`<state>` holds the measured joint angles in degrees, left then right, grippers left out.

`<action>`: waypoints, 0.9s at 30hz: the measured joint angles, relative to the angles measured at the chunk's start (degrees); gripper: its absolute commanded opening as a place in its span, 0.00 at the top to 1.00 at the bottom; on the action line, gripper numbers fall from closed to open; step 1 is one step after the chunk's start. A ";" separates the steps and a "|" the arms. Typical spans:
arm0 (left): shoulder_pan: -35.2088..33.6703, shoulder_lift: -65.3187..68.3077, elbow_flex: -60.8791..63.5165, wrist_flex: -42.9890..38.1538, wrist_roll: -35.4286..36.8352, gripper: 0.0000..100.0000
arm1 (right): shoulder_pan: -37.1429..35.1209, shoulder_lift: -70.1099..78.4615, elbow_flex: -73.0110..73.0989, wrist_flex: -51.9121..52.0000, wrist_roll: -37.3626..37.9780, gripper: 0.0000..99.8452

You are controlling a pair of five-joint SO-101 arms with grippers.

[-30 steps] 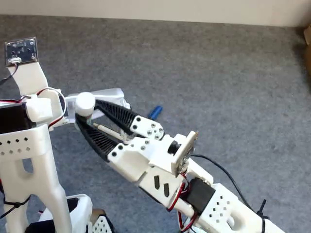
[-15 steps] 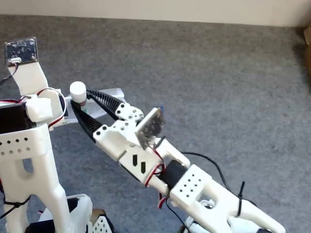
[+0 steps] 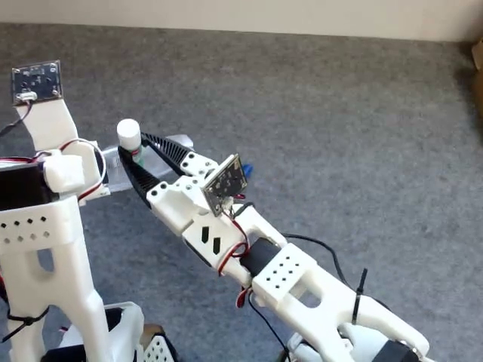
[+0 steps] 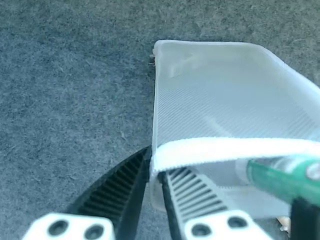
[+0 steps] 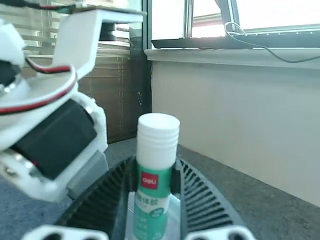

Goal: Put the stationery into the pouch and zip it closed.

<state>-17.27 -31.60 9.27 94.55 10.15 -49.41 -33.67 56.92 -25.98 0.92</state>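
Note:
In the left wrist view my left gripper (image 4: 153, 167) is shut on the white zipper rim of the translucent pouch (image 4: 225, 100), holding its mouth up off the carpet. A green glue stick (image 4: 282, 176) pokes in over that rim. My right gripper (image 5: 156, 165) is shut on this glue stick (image 5: 156, 170), which stands upright with its white cap on top. From above, the right gripper (image 3: 134, 153) holds the glue stick (image 3: 129, 137) beside the left arm (image 3: 53, 188), over the pouch (image 3: 178, 142). A blue item (image 3: 246, 167) lies on the carpet, mostly hidden behind the right wrist.
Grey carpet (image 3: 347, 121) stretches open to the far right. The left arm's white body and camera board (image 3: 35, 81) stand close to the right gripper. A wall (image 3: 302, 15) runs along the back.
The right gripper has carried the glue stick farther back, its wrist turning, up to the pouch's mouth. The left arm has barely moved.

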 measured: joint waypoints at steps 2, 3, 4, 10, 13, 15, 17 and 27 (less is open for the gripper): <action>0.00 0.00 0.62 -0.53 0.00 0.99 | 0.26 0.79 0.00 -0.09 0.00 0.99; 0.00 0.00 0.62 -0.70 0.00 0.99 | 0.26 0.79 0.53 -0.26 0.00 0.99; 0.00 0.00 0.70 -0.79 0.00 0.99 | 0.26 0.79 1.41 -0.44 0.00 0.99; 0.00 0.00 0.70 -0.88 0.00 0.99 | 0.18 0.70 4.57 -1.23 10.02 0.99; 0.00 0.00 0.97 -0.97 0.00 0.99 | 0.18 0.70 5.10 -1.67 12.40 0.99; 0.00 0.00 0.97 -0.97 0.00 0.99 | 0.18 0.70 5.10 -1.67 12.66 0.99; 0.00 0.00 0.97 -0.97 0.00 0.99 | 0.18 0.70 5.10 -1.67 12.75 0.99; 0.00 0.00 1.05 -0.97 0.00 0.99 | -0.79 -0.09 6.95 -1.76 13.19 0.89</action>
<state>-17.27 -31.60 10.33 93.58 10.15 -50.20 -33.76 63.87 -27.74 14.11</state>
